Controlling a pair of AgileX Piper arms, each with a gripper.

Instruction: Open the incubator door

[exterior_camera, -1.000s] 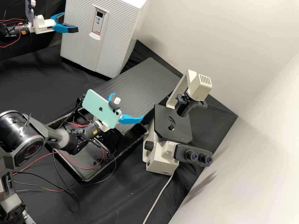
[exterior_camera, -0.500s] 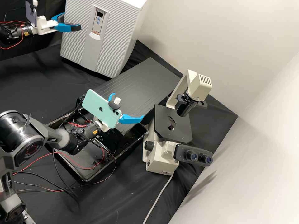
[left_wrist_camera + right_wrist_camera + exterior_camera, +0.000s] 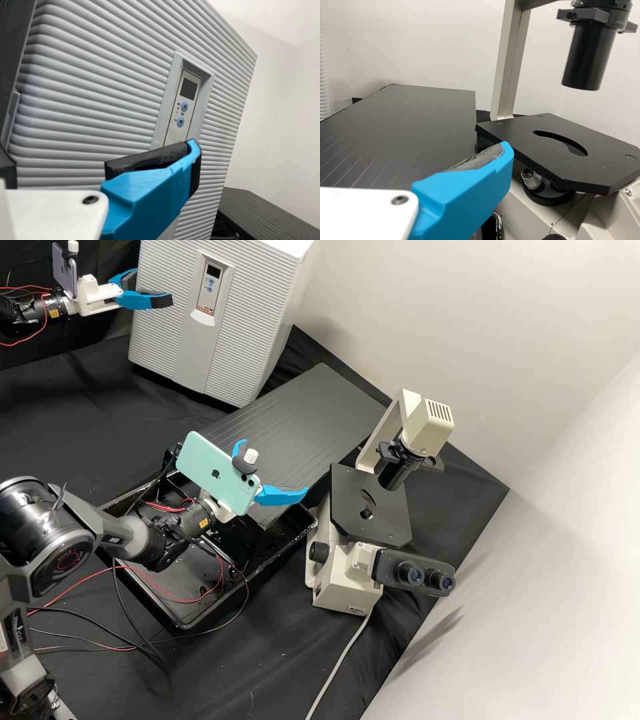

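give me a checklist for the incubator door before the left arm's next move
1. Door shut, waiting to be opened: ok
2. Left gripper empty, fingers apart: ok
3. Left gripper near the door's side edge: ok
4. Finger hooked behind that edge: cannot tell
5. Right gripper away from the door: ok, near the microscope
6. Black board clear of the door's swing: cannot tell

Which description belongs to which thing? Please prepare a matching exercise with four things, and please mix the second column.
1. Incubator
2. Left gripper
3. Microscope
4. Mint-green phone

A. Cream body, black stage
B. Mounted on the right arm
C. Pale, with ribbed front
D. Jaws apart, near the control panel

Pairs: 1-C, 2-D, 3-A, 4-B.
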